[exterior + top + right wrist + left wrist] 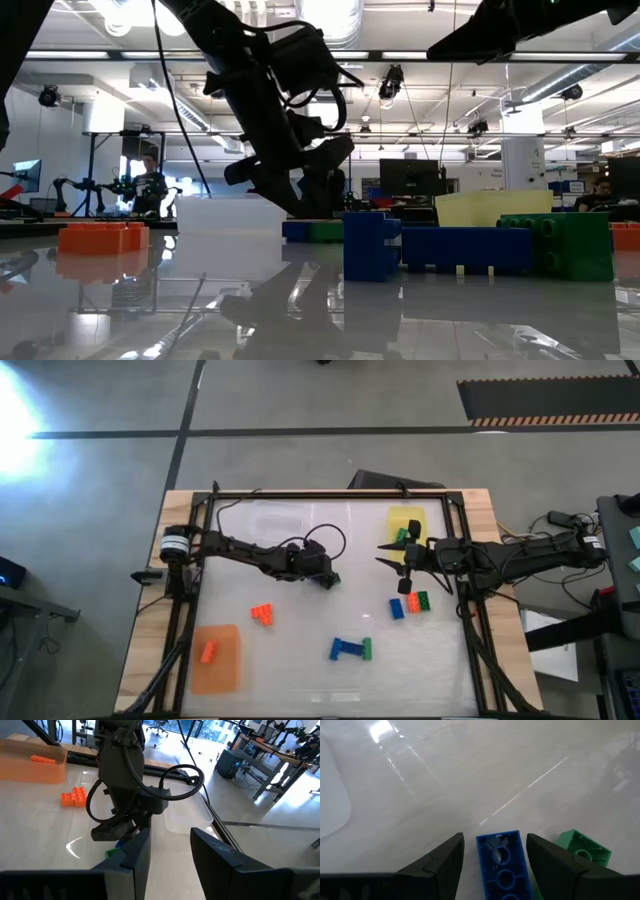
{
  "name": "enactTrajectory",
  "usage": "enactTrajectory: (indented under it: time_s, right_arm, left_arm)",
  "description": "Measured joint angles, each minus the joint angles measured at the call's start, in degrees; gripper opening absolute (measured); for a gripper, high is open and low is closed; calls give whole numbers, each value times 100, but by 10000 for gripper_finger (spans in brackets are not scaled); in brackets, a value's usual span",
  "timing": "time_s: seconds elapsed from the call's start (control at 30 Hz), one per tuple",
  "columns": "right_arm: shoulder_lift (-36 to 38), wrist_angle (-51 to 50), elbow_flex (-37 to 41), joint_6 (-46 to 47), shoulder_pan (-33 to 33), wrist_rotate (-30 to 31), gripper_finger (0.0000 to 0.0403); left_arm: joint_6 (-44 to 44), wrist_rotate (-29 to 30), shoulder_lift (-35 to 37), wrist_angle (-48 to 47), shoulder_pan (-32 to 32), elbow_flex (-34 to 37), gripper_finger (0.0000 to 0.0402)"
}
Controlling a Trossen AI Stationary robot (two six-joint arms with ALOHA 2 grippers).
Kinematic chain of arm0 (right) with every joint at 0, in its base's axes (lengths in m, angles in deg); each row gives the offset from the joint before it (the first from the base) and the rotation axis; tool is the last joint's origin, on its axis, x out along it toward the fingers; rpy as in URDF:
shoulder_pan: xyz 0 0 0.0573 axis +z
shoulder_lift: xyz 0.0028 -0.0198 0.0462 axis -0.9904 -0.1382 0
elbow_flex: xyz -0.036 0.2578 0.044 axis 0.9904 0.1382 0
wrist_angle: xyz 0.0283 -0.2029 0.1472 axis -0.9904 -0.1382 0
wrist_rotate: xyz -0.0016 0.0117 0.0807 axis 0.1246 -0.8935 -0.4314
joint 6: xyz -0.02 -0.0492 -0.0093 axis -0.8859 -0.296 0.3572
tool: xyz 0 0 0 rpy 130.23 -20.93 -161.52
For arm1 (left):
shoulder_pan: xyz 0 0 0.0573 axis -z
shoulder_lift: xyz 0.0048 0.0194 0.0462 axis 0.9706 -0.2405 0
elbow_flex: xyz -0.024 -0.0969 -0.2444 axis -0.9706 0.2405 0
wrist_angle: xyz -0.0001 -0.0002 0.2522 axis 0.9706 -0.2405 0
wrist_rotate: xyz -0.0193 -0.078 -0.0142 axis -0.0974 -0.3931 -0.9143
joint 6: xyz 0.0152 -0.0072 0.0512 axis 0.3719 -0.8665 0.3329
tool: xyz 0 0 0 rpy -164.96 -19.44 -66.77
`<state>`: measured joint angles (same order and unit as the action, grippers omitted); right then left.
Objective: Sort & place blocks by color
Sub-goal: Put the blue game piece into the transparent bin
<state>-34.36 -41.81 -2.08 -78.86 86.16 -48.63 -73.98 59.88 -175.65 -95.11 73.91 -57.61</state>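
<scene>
- In the overhead view, the left gripper (331,579) sits near the middle of a glossy white table (300,650); its fingertips are dark and small there and hard to make out.
- Its own wrist camera shows more: two dark, wedge-shaped fingers (442,865) spread on either side of a blue block (503,866), with a thin gap visible on each side. The block's far end shows round hollow sockets; its near end is cut off by the picture's edge, so whether the fingers pinch it farther back cannot be told.
- A green block (582,851), also showing a hollow socket, lies just beside the blue one and is partly cut off.
- The right gripper (384,554) hangs near a yellow bin (407,517), its two flat dark fingers (135,857) parted with nothing between them.
- One small green block (401,535) lies in the yellow bin, partly hidden by the right arm.
- A blue block (397,608), an orange one (412,603) and a green one (423,600) cluster below the right gripper.
- A long blue piece (346,649) with a green end (366,649) lies toward the table's near edge.
- Two joined orange studded blocks (263,614) sit on bare table; another orange block (209,651) rests in the orange bin (218,672).
- A clear bin (187,817) is barely distinguishable against the white surface.
</scene>
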Motion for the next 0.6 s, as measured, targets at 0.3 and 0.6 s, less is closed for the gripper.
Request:
enactTrajectory:
  time_s: [0.3, 0.6]
  right_arm:
    - [0, -2, 0, 0, 0, 0, 130]
    - [0, -4, 0, 0, 0, -2, 130]
  left_arm:
    - [-136, -2, 0, 0, 15, 6, 199]
    - [-231, -23, -289, 300, 36, 131, 199]
